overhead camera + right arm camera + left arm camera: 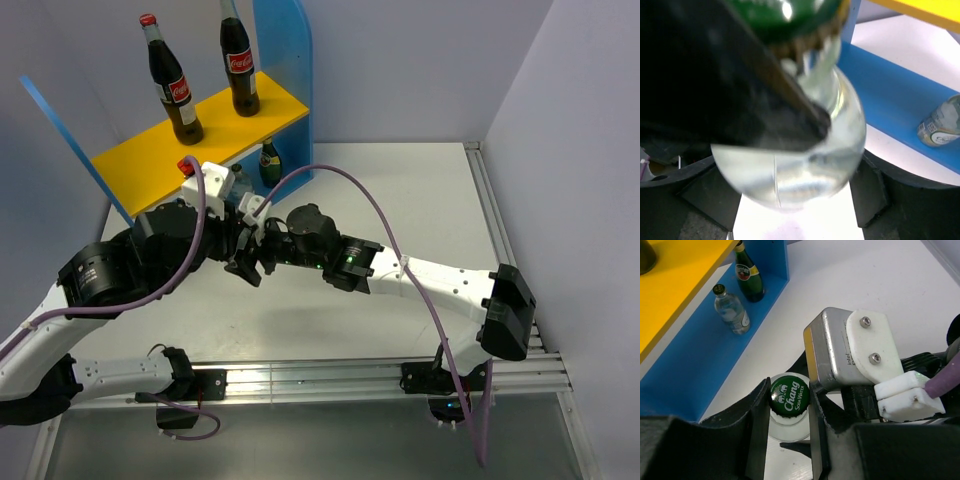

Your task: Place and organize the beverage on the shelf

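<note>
A small clear bottle with a green "Chang" cap [789,396] is held upright between both grippers in front of the shelf [200,130]. My left gripper [788,405] points mostly sideways and is shut on its cap. My right gripper [790,200] comes in from the right, its fingers pressed against the clear body [790,160]. In the top view the left gripper [243,265] and the right gripper [262,243] meet and hide this bottle. Two cola bottles [175,85] [239,60] stand on the yellow top board. The green bottle [749,277] and the other clear bottle [732,315] stand on the blue lower board [695,355].
The right wrist's camera housing [850,350] sits close against my left fingers. The blue side panel [285,70] rises at the shelf's right end. Purple cables [380,215] loop over both arms. Grey walls close in the table at the back and right.
</note>
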Controlling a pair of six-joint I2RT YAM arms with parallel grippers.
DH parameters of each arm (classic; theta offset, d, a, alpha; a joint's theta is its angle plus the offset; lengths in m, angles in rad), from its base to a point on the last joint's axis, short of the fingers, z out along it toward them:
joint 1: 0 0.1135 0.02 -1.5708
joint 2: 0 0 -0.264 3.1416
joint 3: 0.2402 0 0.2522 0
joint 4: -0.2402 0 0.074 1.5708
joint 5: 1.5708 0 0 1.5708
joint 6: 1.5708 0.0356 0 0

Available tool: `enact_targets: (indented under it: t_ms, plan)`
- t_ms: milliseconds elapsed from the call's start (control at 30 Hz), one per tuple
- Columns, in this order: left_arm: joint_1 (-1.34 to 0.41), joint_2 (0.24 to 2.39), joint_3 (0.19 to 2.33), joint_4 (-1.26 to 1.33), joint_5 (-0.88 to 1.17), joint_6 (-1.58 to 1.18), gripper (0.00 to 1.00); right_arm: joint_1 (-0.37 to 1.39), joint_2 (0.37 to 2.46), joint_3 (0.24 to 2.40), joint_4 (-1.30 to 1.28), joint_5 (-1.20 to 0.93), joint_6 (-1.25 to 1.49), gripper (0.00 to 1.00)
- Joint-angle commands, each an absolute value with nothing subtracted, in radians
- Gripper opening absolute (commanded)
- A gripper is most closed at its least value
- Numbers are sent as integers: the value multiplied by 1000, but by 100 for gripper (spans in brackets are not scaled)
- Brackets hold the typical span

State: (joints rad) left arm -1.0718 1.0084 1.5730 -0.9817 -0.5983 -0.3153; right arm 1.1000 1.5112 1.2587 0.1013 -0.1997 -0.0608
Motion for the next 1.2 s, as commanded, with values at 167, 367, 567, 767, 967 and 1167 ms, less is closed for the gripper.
enact_targets:
  t_ms: [167, 367, 567, 767, 967, 1167]
  plan:
    - [-1071, 965, 1580, -870, -703, -270, 0, 1106, 1517, 1308, 54, -216, -87, 86]
    - [-1072, 953, 1574, -847, -675, -276, 0, 1104, 1516, 1301, 94, -215, -69, 84]
    - [-1072, 951, 1563, -838, -666, -284, 0, 1104, 1514, 1310, 112, -221, -61, 85]
    - [-1072, 948, 1551, -825, -664, -287, 0, 1104, 1513, 1315, 132, -236, -52, 87]
    - [-1072, 939, 1548, -808, -653, -287, 0, 1104, 1520, 1310, 159, -244, -32, 87]
    - [-1072, 930, 1549, -798, -640, -287, 0, 1104, 1531, 1318, 176, -261, -25, 86]
